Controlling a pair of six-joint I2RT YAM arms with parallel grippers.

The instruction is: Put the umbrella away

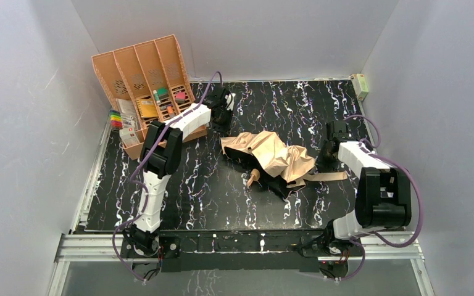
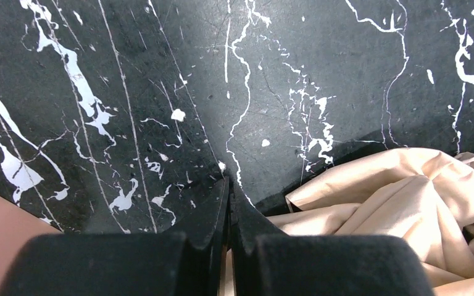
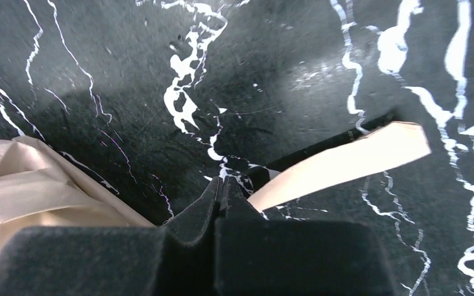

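The umbrella lies crumpled in the middle of the black marbled table, peach fabric loose and its tan handle pointing toward the near side. Its flat strap trails to the right. My left gripper hovers just beyond the fabric's far-left edge; in the left wrist view its jaws are pressed together over bare table, with the fabric at lower right. My right gripper stands at the umbrella's right side, shut on nothing, the strap passing just right of its fingers.
A slotted orange-peach organizer with small coloured items stands at the back left, close behind the left arm. A small beige box sits on the far right corner. White walls enclose the table on three sides.
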